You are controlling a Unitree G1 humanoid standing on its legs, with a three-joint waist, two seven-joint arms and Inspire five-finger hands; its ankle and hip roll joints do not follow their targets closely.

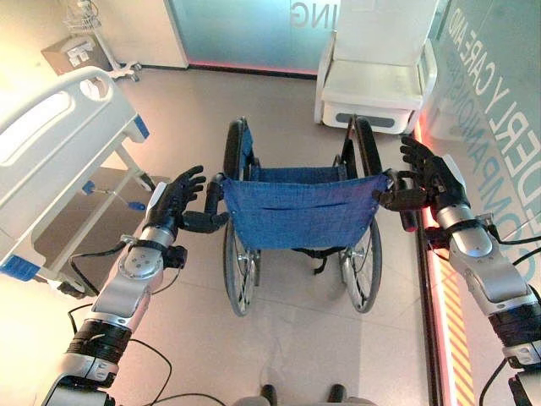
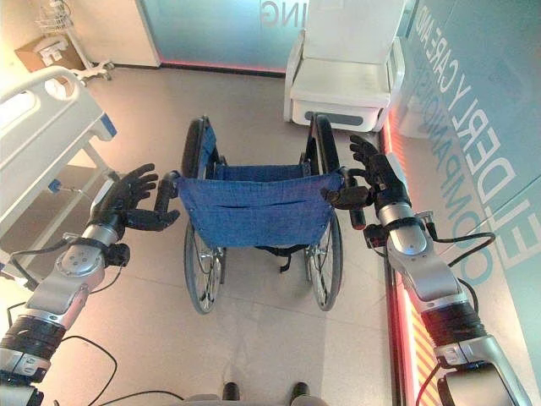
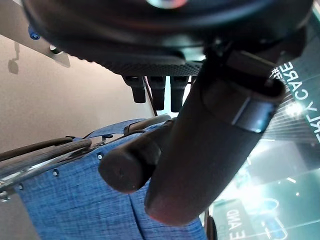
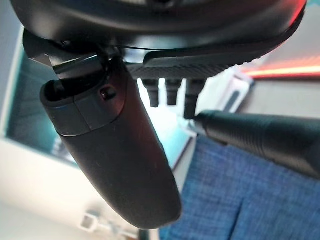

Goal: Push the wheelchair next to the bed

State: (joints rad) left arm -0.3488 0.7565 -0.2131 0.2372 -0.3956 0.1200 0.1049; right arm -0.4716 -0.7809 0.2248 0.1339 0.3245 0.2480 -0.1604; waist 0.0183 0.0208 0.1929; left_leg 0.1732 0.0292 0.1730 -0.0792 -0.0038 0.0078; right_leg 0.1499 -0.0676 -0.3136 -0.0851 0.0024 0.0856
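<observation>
Left eye view: both robot hands, left [image 1: 173, 205] and right [image 1: 428, 176], spread beside blue-backed black-framed wheelchair [image 1: 297, 211] handles; ungripped, a push could veer from white bed [image 1: 59, 135].

Centre: wheelchair [image 1: 300, 211] on the floor [image 1: 279, 347], its backrest nearest the camera.
Left: bed [image 1: 51, 161], beside the wheelchair but apart.
Behind: armchair [image 1: 376, 72], beyond the wheelchair, to its right.
Far left corner: wheeled stand [image 1: 93, 34].
</observation>
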